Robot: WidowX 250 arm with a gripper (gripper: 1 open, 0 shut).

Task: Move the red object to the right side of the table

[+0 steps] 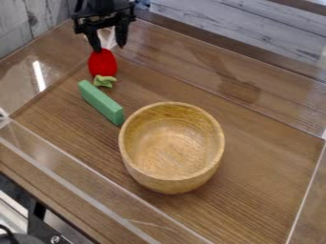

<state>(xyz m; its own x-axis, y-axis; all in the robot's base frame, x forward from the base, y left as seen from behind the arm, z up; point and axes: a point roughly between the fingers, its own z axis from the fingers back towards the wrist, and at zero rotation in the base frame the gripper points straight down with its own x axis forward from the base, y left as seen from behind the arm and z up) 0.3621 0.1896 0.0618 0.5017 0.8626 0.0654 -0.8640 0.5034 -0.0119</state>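
The red object (102, 63), a small rounded strawberry-like toy with a green leafy bit at its lower end, lies at the far left of the wood-grain table (254, 143). My gripper (105, 42) hangs just behind and above it. Its two dark fingers (91, 38) stand apart with a gap between them and nothing in it. The fingertips end close to the toy's top, and I cannot tell whether they touch it.
A green rectangular block (102, 101) lies right in front of the toy. A wooden bowl (173, 145) stands in the middle of the table. Low clear acrylic walls (76, 195) edge the tabletop.
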